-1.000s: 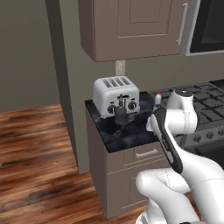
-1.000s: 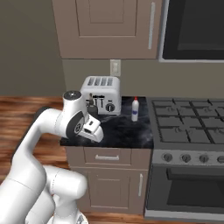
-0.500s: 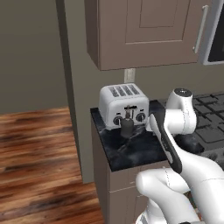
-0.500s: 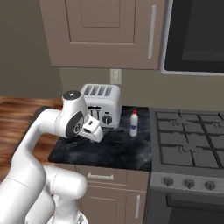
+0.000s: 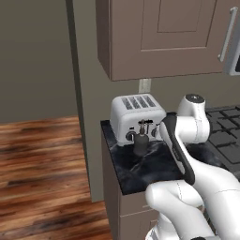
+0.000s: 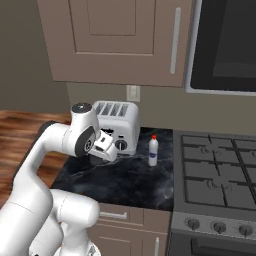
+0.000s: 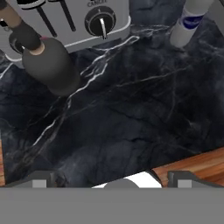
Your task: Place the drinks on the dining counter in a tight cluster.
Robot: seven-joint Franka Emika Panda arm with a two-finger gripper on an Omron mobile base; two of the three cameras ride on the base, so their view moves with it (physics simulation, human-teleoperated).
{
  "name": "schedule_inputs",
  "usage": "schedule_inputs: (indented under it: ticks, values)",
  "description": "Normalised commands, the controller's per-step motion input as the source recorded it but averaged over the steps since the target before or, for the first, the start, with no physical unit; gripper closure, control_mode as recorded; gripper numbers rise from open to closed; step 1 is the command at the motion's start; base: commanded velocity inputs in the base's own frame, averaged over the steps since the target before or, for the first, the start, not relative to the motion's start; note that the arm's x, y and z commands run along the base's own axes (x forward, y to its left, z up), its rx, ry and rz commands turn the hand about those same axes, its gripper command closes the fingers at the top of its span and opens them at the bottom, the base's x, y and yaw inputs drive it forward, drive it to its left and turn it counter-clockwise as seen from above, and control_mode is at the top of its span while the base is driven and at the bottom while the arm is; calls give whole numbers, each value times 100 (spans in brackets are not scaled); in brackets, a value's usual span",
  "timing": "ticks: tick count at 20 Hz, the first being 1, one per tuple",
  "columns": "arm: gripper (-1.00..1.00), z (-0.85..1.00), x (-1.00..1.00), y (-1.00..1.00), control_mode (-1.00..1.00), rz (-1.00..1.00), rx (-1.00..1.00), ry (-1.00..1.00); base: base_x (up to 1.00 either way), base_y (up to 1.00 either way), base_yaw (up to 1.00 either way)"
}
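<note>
I had driven the base closer, so the dark grey bottle [image 7: 51,65] stood just ahead of my open, empty fingers [image 7: 109,177], ready for picking.

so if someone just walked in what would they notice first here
Probably the silver toaster at the back of the narrow black marble worktop, beneath the beige cabinets. A dark grey bottle stands right in front of it, and a slim white red-capped bottle stands to its right, beside the stove. The white arm's open gripper hangs above the worktop.
</note>
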Motion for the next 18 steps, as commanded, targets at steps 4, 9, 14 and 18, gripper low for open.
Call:
schedule_inputs:
  ticks: [4,9,14,18]
  values:
    - [-100,0,0,0,-100,0,0,0,0,0,0]
    - [-100,0,-4,-1,-100,25,3,-6,0,0,0]
    - [-100,-1,-2,-9,-100,54,9,-15,0,0,0]
    - [-100,0,0,-4,-100,56,8,-26,0,0,0]
